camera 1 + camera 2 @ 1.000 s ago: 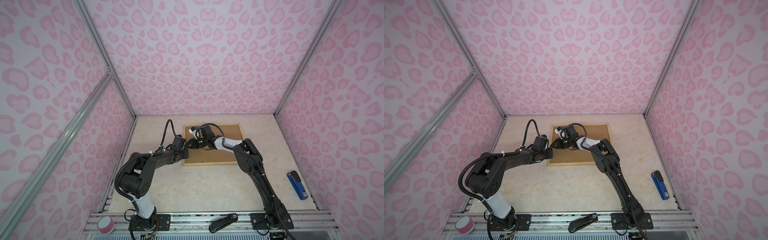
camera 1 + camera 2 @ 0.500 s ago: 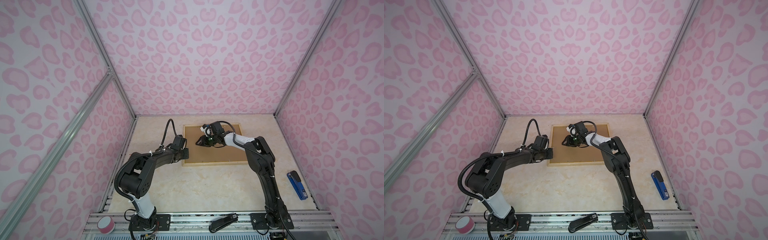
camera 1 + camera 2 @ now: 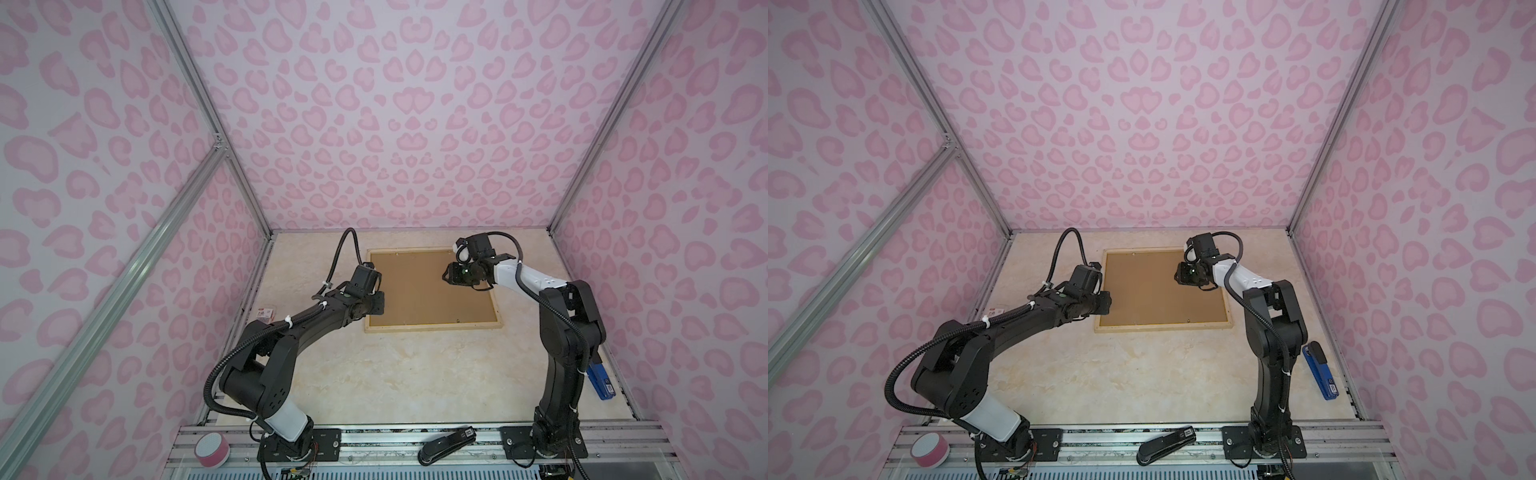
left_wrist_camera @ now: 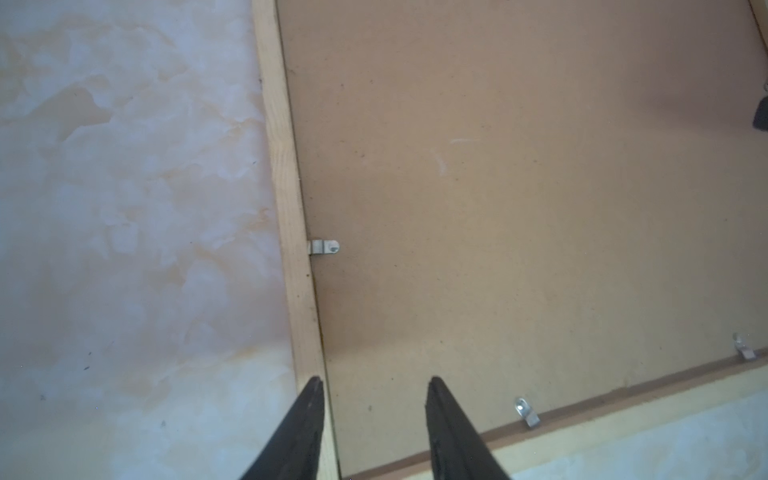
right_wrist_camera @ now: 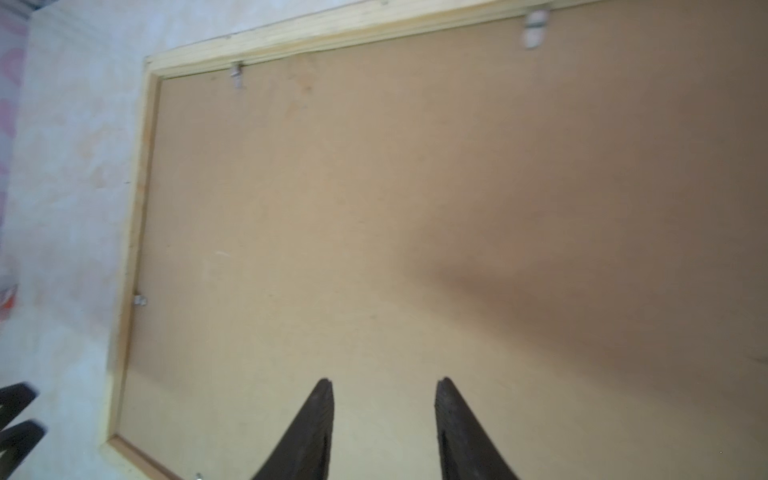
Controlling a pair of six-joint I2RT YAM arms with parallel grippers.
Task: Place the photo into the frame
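The frame (image 3: 432, 327) (image 3: 1163, 326) of pale wood lies flat at the back middle of the table. A brown backing board (image 3: 415, 286) (image 4: 498, 208) (image 5: 374, 208) fills it, under small metal tabs (image 4: 324, 247). The photo is hidden. My left gripper (image 3: 376, 303) (image 3: 1102, 303) (image 4: 374, 380) is open over the frame's left rail (image 4: 286, 166) near the front left corner, with nothing between its fingers. My right gripper (image 3: 446, 276) (image 3: 1177, 276) (image 5: 385, 380) hovers open and empty above the right half of the board.
A blue stapler (image 3: 600, 382) lies by the right wall, partly behind the right arm. A black stapler (image 3: 446, 444) and a pink tape roll (image 3: 212, 449) sit on the front rail. A small red-and-white card (image 3: 266, 313) lies by the left wall. Patterned walls close three sides.
My right gripper has moved right across the board, away from the left gripper. Both grippers have opened wider. The left arm has stayed by the frame's left rail.
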